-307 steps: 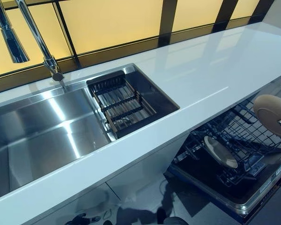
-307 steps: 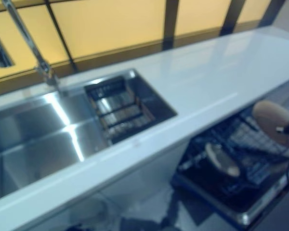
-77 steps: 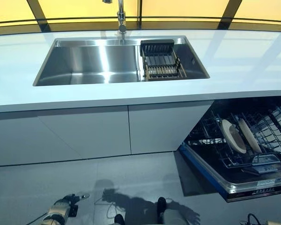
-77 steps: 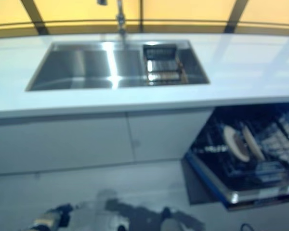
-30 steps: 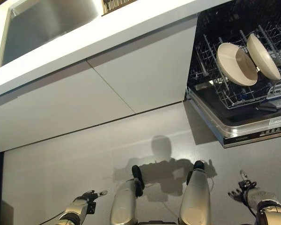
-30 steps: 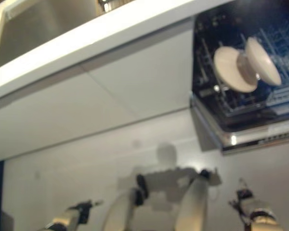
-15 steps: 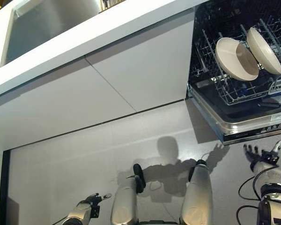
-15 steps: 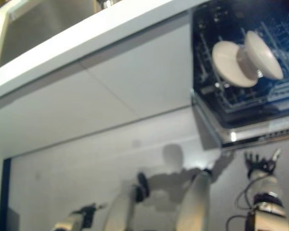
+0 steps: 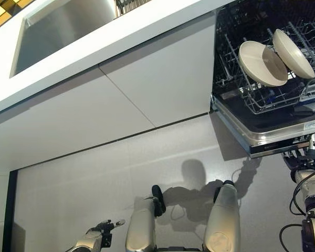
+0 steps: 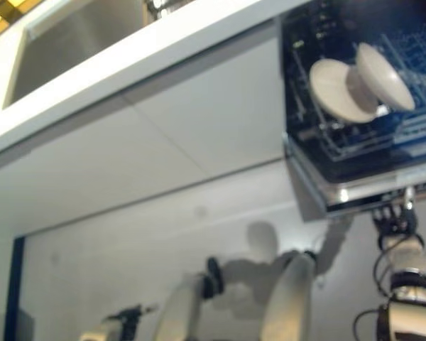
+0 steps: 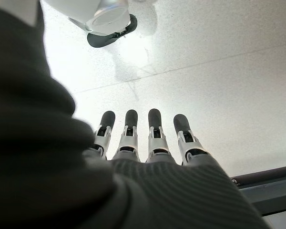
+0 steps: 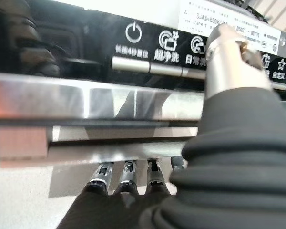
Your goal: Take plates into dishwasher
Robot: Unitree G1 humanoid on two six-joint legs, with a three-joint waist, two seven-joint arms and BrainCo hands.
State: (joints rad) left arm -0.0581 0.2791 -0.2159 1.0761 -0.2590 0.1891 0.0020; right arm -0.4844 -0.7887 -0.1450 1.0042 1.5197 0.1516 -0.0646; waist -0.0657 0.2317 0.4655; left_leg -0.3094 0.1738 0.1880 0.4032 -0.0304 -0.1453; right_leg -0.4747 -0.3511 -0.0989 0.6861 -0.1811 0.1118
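right robot hand, fingers straight, has come down to the open steel dishwasher door; two cream plates racked; closing likely next.

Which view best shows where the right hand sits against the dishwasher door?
The right wrist view: the right hand has its fingers under the open dishwasher door edge and its thumb over the control strip. The eye views show it small, just below the door's front. The left wrist view shows the left hand over the floor.

Light falls bright and even from above; my shadow spreads soft on the floor below the dishwasher door. My right eye blurs. Glare whitens the floor by my left hand.
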